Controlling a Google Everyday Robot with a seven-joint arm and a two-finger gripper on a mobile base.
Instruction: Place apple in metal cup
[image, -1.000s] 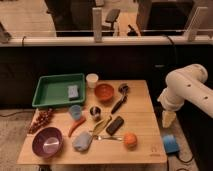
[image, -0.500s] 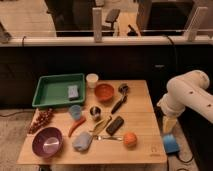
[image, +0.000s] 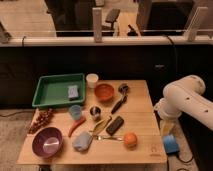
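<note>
The apple (image: 130, 140), small, round and orange, lies near the table's front edge, right of centre. The metal cup (image: 95, 112), short and silvery, stands upright in the middle of the table, left of and behind the apple. My white arm (image: 186, 102) hangs off the table's right side. The gripper (image: 167, 126) points down below it, beside the table's right edge, level with the apple and well apart from it. It is open and holds nothing.
A green tray (image: 50, 92) with a sponge sits back left. Around the metal cup are a pale blue cup (image: 75, 111), a white cup (image: 92, 80), an orange bowl (image: 104, 92), a purple bowl (image: 48, 142), a black bar (image: 115, 125) and a grey cloth (image: 82, 141). A blue object (image: 170, 144) lies under the gripper.
The arm has sunk a little lower beside the table's right edge. Nothing on the table has moved.
</note>
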